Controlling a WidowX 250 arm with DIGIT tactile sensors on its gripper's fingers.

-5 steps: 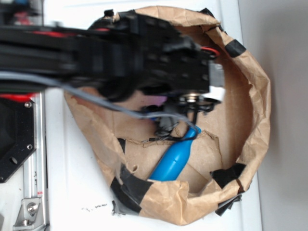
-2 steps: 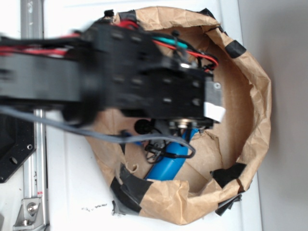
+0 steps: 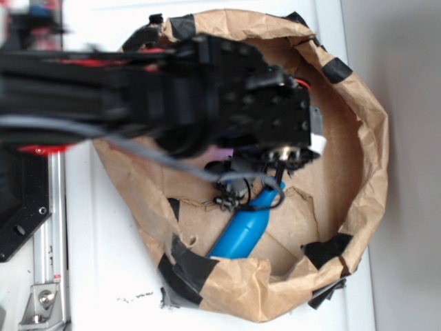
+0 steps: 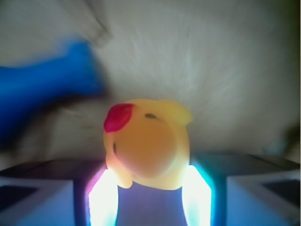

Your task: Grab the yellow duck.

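Wrist view shows the yellow duck (image 4: 148,143) clamped between the gripper's (image 4: 149,195) jaws, blue bottle (image 4: 44,89) beyond-left; exterior view hides the duck behind the arm (image 3: 172,96).

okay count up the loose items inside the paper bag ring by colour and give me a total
Yellow: 1, the yellow duck, sitting between the pincer fingers.
Blue: 1, the blue bottle, lying on the brown paper.
Purple: 1, a purple item, partly hidden under the arm.
Total: 3

blue bottle (image 3: 242,233) lying in bag | taped brown paper bag (image 3: 368,138) | white tabletop (image 3: 110,269)
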